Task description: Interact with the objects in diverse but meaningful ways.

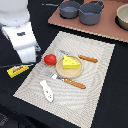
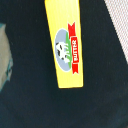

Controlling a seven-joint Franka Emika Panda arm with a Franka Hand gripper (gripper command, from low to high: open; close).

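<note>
A flat yellow box (image 1: pixel 17 70) labelled "BUTTER" lies on the black table, off the placemat at the exterior view's left. It stands in the middle of the wrist view (image 2: pixel 67 47). My gripper (image 1: pixel 25 59) hangs just above it; the fingers do not show in the wrist view. A red tomato (image 1: pixel 50 59) sits on the placemat beside a tan plate (image 1: pixel 76 74) that holds the yellow holed cheese wedge (image 1: pixel 70 62). A white fish-shaped piece (image 1: pixel 47 90) lies near the mat's front corner. Two grey pots (image 1: pixel 91 13) stand on the board at the back.
A wooden-handled fork (image 1: pixel 67 81) and knife (image 1: pixel 84 58) lie on either side of the plate on the striped placemat (image 1: pixel 95 75). A bowl (image 1: pixel 123 16) stands on the brown board (image 1: pixel 105 27). A blurred grey shape (image 2: pixel 5 55) shows at the wrist view's edge.
</note>
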